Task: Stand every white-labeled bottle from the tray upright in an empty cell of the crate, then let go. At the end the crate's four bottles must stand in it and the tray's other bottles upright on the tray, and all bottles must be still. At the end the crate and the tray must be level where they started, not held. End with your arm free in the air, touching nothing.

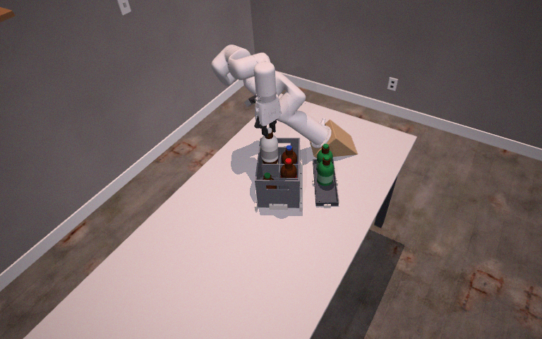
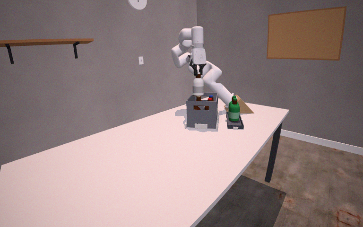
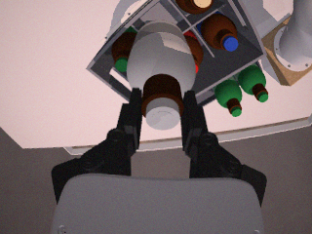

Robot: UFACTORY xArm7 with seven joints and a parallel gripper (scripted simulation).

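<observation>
My gripper (image 1: pixel 268 131) is shut on the neck of a brown bottle with a white label (image 1: pixel 269 149). It holds the bottle upright over the left side of the grey crate (image 1: pixel 278 177), the bottle's base about level with the crate's rim (image 2: pixel 198 98). A blue-capped bottle (image 1: pixel 288 153) and a red-capped bottle (image 1: pixel 288 167) stand on the crate's right side. The held bottle hides the cell right under it.
A dark tray (image 1: pixel 326 193) lies right of the crate with two green bottles (image 1: pixel 325 171) upright on its far end. A tan box (image 1: pixel 339 143) and the arm's lower link (image 1: pixel 308 126) are behind the tray. The table's right edge is close to the tray.
</observation>
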